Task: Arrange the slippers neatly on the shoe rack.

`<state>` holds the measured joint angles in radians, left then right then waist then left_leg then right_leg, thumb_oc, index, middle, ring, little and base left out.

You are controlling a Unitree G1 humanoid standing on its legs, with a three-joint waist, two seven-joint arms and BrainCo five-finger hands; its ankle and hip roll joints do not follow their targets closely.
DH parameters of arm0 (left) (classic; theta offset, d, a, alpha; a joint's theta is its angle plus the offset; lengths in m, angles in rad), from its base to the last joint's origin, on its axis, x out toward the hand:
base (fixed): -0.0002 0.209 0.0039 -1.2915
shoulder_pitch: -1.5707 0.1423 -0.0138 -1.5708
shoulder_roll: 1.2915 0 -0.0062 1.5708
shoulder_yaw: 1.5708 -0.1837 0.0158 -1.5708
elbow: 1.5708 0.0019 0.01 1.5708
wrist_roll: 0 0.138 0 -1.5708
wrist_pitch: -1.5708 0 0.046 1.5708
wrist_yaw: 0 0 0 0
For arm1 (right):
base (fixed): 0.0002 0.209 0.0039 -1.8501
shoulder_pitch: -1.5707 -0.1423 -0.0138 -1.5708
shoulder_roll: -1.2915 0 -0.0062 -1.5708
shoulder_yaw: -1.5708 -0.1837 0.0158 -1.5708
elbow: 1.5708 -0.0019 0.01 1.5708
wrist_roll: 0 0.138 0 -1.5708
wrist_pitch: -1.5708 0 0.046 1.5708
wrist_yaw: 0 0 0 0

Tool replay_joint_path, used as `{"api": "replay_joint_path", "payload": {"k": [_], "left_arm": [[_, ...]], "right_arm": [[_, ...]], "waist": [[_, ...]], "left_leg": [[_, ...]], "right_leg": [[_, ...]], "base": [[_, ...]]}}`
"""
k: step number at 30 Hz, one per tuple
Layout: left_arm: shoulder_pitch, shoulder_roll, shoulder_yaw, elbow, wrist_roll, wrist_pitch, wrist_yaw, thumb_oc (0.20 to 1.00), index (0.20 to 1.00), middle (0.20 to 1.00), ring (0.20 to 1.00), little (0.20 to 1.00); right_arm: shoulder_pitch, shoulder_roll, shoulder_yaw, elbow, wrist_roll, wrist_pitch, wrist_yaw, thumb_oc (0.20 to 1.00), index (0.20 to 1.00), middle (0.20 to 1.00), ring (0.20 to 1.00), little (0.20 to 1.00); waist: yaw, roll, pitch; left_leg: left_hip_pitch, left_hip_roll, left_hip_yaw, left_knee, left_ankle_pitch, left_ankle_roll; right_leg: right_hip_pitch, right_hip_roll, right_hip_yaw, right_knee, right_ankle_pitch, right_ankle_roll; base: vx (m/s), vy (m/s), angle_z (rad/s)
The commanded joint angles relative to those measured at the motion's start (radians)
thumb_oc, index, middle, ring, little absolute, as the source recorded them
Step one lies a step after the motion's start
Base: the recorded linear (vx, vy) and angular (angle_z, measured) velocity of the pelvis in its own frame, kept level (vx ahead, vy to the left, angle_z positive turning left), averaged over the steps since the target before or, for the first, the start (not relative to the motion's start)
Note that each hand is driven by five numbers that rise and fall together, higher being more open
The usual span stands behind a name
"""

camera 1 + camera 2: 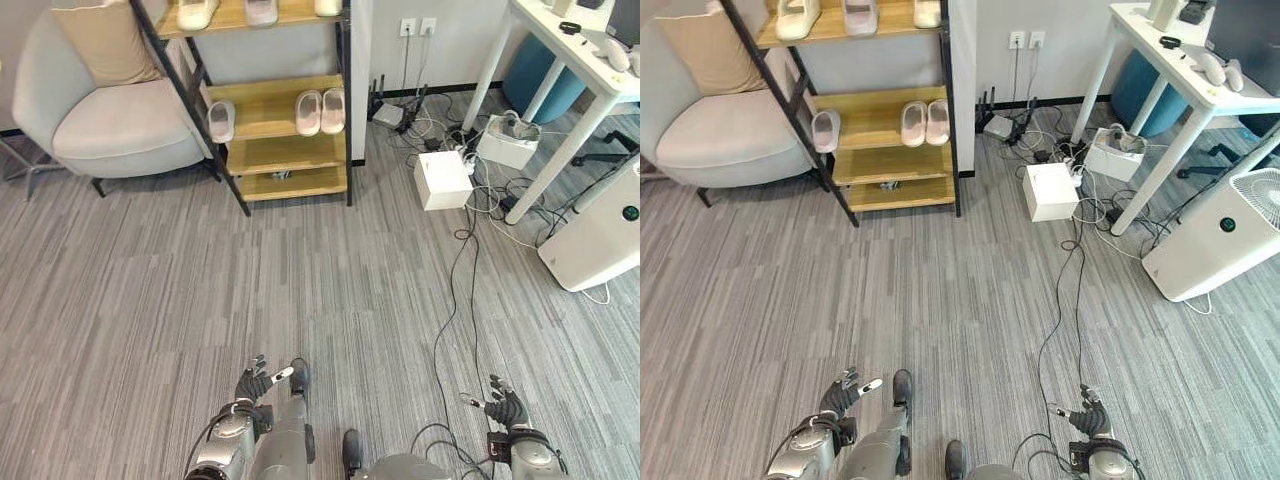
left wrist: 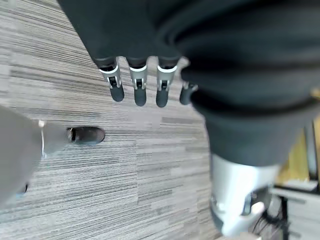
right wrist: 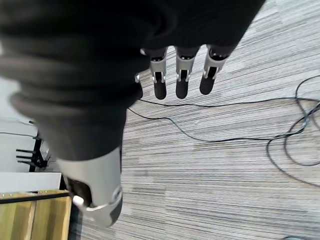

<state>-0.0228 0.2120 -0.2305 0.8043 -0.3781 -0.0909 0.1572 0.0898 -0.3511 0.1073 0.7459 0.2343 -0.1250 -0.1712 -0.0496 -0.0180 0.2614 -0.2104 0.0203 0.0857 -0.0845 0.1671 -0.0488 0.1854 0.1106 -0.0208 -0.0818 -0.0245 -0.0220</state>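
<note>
In the left eye view we stand well back from the shoe rack [image 1: 290, 110], with the grey carpet [image 1: 330, 280] between us and it. On its middle shelf a pair of pale slippers [image 1: 320, 111] sits side by side near the right end, and a single slipper [image 1: 221, 121] lies at the left front edge; more pale footwear [image 1: 198, 12] lines the top shelf. Our left hand [image 1: 256, 383] and right hand [image 1: 505, 407] hang low, both carrying nothing. The right eye view shows the same rack beside a grey armchair [image 1: 720, 140], with a white box [image 1: 1050, 190] and a white appliance [image 1: 1215, 240] off to the right. In the left wrist view our fingers [image 2: 140, 90] hang straight and relaxed over the carpet. The right wrist view shows the same loose, straight fingers [image 3: 182, 82] above trailing cables [image 3: 225, 137]. We judge the placing largely done; at most the lone slipper wants pairing or straightening.
</note>
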Motion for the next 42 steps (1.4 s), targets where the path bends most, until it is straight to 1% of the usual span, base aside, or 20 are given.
{"api": "replay_joint_path", "payload": {"k": [1,5,6,8,10,12,13,18,20,21,22,25,27,28,31,32,33,35,37,42], "left_arm": [[-0.014,0.009,-0.008,-0.042,0.008,-0.033,0.000,1.000,1.000,1.000,1.000,1.000],[-0.010,0.017,-0.011,-0.052,0.002,-0.030,0.002,1.000,1.000,1.000,1.000,1.000],[-0.011,0.023,-0.012,-0.062,0.003,-0.028,0.003,1.000,1.000,1.000,1.000,1.000],[-0.014,0.033,-0.014,-0.082,0.006,-0.026,0.007,1.000,1.000,1.000,1.000,1.000],[-0.019,0.036,-0.013,-0.086,0.004,-0.027,0.009,1.000,1.000,1.000,1.000,1.000],[-0.025,0.038,-0.010,-0.089,-0.001,-0.030,0.009,1.000,1.000,1.000,1.000,1.000],[-0.049,0.038,0.002,-0.071,0.004,-0.031,0.009,1.000,1.000,1.000,1.000,1.000],[-0.074,0.034,0.000,-0.036,0.022,-0.036,0.006,1.000,1.000,1.000,1.000,1.000],[-0.079,0.018,-0.018,-0.009,0.032,-0.038,0.003,1.000,1.000,1.000,1.000,1.000],[-0.080,0.012,-0.022,-0.003,0.030,-0.035,0.001,1.000,1.000,1.000,1.000,1.000],[-0.075,0.004,-0.026,-0.006,0.024,-0.035,-0.002,1.000,1.000,1.000,1.000,1.000],[-0.078,0.002,-0.040,-0.015,0.023,-0.035,-0.008,1.000,1.000,1.000,1.000,1.000],[-0.086,0.001,-0.044,-0.011,0.013,-0.036,-0.005,1.000,1.000,1.000,1.000,1.000],[-0.088,0.000,-0.048,-0.009,0.013,-0.037,-0.005,1.000,1.000,1.000,1.000,1.000],[-0.082,0.002,-0.051,-0.003,0.014,-0.036,-0.002,1.000,1.000,1.000,1.000,1.000],[-0.078,0.001,-0.051,0.008,0.021,-0.033,0.001,1.000,1.000,1.000,1.000,1.000],[-0.078,0.001,-0.052,0.008,0.021,-0.033,0.001,1.000,1.000,1.000,1.000,1.000],[-0.079,0.002,-0.053,0.012,0.037,-0.025,0.008,1.000,1.000,1.000,1.000,1.000],[-0.081,0.004,-0.050,0.017,0.039,-0.023,0.009,1.000,1.000,1.000,1.000,1.000],[-0.064,-0.001,-0.044,0.031,0.035,-0.020,0.011,1.000,1.000,1.000,1.000,1.000]], "right_arm": [[0.040,-0.033,-0.015,-0.064,-0.027,-0.012,0.008,1.000,1.000,1.000,1.000,1.000],[0.036,-0.017,-0.012,-0.063,-0.023,-0.010,0.010,1.000,1.000,1.000,1.000,1.000],[0.027,-0.011,-0.011,-0.059,-0.019,-0.010,0.012,1.000,1.000,1.000,1.000,1.000],[0.023,-0.006,-0.014,-0.063,-0.015,-0.011,0.009,1.000,1.000,1.000,1.000,1.000],[0.019,-0.002,-0.014,-0.056,-0.008,-0.009,0.010,1.000,1.000,1.000,1.000,1.000],[0.013,0.000,-0.012,-0.048,0.000,-0.010,0.008,1.000,1.000,1.000,1.000,1.000],[0.013,0.003,-0.012,-0.043,0.011,-0.014,0.003,1.000,1.000,1.000,1.000,1.000],[0.036,-0.002,-0.026,-0.041,0.003,-0.009,0.001,1.000,1.000,1.000,1.000,1.000],[0.055,-0.011,-0.034,-0.019,0.017,-0.016,0.004,1.000,1.000,1.000,1.000,1.000],[0.055,-0.016,-0.036,-0.019,0.026,-0.018,0.005,1.000,1.000,1.000,1.000,1.000],[0.069,-0.026,-0.049,-0.018,0.047,-0.026,0.010,1.000,1.000,1.000,1.000,1.000],[0.074,-0.043,-0.054,-0.028,0.062,-0.035,0.010,1.000,1.000,1.000,1.000,1.000],[0.061,-0.049,-0.047,-0.027,0.059,-0.032,0.006,1.000,1.000,1.000,1.000,1.000],[0.056,-0.051,-0.045,-0.021,0.061,-0.031,0.004,1.000,1.000,1.000,1.000,1.000],[0.048,-0.056,-0.038,-0.019,0.058,-0.033,0.006,1.000,1.000,1.000,1.000,1.000],[0.050,-0.056,-0.032,-0.023,0.047,-0.033,0.003,1.000,1.000,1.000,1.000,1.000],[0.051,-0.056,-0.032,-0.023,0.047,-0.033,0.003,1.000,1.000,1.000,1.000,1.000],[0.056,-0.053,-0.026,-0.017,0.033,-0.032,-0.007,1.000,1.000,1.000,1.000,1.000],[0.056,-0.053,-0.024,-0.009,0.031,-0.026,-0.004,1.000,1.000,1.000,1.000,1.000],[0.062,-0.038,-0.027,0.026,0.026,-0.011,0.004,1.000,1.000,1.000,1.000,1.000]], "waist": [[0.014,0.000,-0.043],[0.021,-0.014,-0.055],[0.021,-0.019,-0.048],[0.009,-0.001,-0.022],[-0.008,0.018,-0.002],[-0.026,0.028,0.023],[-0.059,0.005,0.043],[-0.095,0.000,0.038],[-0.107,0.004,0.013],[-0.115,0.011,0.005],[-0.123,0.022,-0.005],[-0.121,0.018,0.004],[-0.106,0.004,0.017],[-0.095,-0.002,0.024],[-0.069,-0.013,0.023],[-0.060,-0.009,0.013],[-0.058,-0.010,0.016],[-0.048,0.002,0.016],[-0.042,0.005,0.016],[-0.039,0.011,-0.013]], "left_leg": [[0.040,0.012,0.015,0.077,-0.037,0.001],[0.049,-0.017,0.025,0.096,-0.082,0.031],[0.073,-0.038,0.034,0.098,-0.114,0.056],[0.126,-0.045,0.035,0.092,-0.147,0.078],[0.178,-0.040,0.021,0.068,-0.162,0.079],[0.226,-0.038,0.011,0.049,-0.174,0.076],[0.313,-0.068,-0.026,0.021,-0.214,0.065],[0.377,-0.072,-0.076,0.025,-0.256,0.048],[0.399,-0.060,-0.097,0.072,-0.287,0.031],[0.400,-0.052,-0.098,0.096,-0.286,0.023],[0.384,-0.042,-0.101,0.169,-0.254,-0.004],[0.305,-0.055,-0.116,0.380,-0.162,-0.047],[0.235,-0.048,-0.094,0.451,-0.139,-0.050],[0.198,-0.045,-0.084,0.454,-0.155,-0.040],[0.146,-0.050,-0.083,0.387,-0.202,-0.016],[0.114,-0.018,-0.075,0.238,-0.176,-0.015],[0.121,-0.018,-0.074,0.234,-0.175,-0.015],[0.062,0.030,-0.071,0.123,-0.083,-0.026],[0.081,0.040,-0.084,0.093,-0.047,-0.035],[0.129,0.043,-0.068,0.023,-0.037,-0.034]], "right_leg": [[-0.002,-0.209,0.033,0.080,-0.114,0.124],[-0.050,-0.240,0.048,0.194,-0.092,0.153],[-0.102,-0.258,0.052,0.316,-0.009,0.169],[-0.199,-0.261,0.037,0.479,0.069,0.160],[-0.286,-0.217,0.040,0.523,0.035,0.144],[-0.346,-0.191,0.003,0.484,-0.002,0.136],[-0.425,-0.130,-0.031,0.228,0.047,0.154],[-0.433,-0.122,-0.045,0.121,0.093,0.156],[-0.396,-0.115,-0.015,0.131,0.089,0.127],[-0.386,-0.109,-0.019,0.140,0.080,0.116],[-0.356,-0.097,-0.015,0.138,0.061,0.090],[-0.298,-0.095,0.000,0.123,0.040,0.060],[-0.254,-0.108,0.007,0.108,0.019,0.047],[-0.236,-0.116,0.012,0.102,0.012,0.046],[-0.195,-0.125,0.025,0.082,-0.003,0.053],[-0.174,-0.125,0.029,0.073,-0.018,0.061],[-0.169,-0.126,0.030,0.072,-0.019,0.061],[-0.140,-0.114,0.035,0.070,-0.045,0.062],[-0.125,-0.108,0.047,0.074,-0.055,0.057],[-0.074,-0.129,0.069,0.063,-0.070,0.076]], "base": [[0.21,0.117,-0.13],[0.28,0.168,-0.19],[0.31,0.224,0.02],[0.29,0.226,0.00],[0.24,0.143,0.17],[0.41,0.002,0.38],[0.50,-0.093,0.31],[0.37,-0.118,0.62],[0.44,-0.210,1.02],[0.54,-0.250,0.82],[0.40,-0.197,0.64],[0.26,-0.141,0.38],[0.19,-0.107,-0.05],[0.27,-0.120,-0.08],[0.22,-0.012,-0.36],[0.24,0.031,-0.23],[0.24,0.056,-0.28],[0.19,0.055,-0.27],[0.21,0.079,-0.17],[0.23,0.153,-0.42]]}}
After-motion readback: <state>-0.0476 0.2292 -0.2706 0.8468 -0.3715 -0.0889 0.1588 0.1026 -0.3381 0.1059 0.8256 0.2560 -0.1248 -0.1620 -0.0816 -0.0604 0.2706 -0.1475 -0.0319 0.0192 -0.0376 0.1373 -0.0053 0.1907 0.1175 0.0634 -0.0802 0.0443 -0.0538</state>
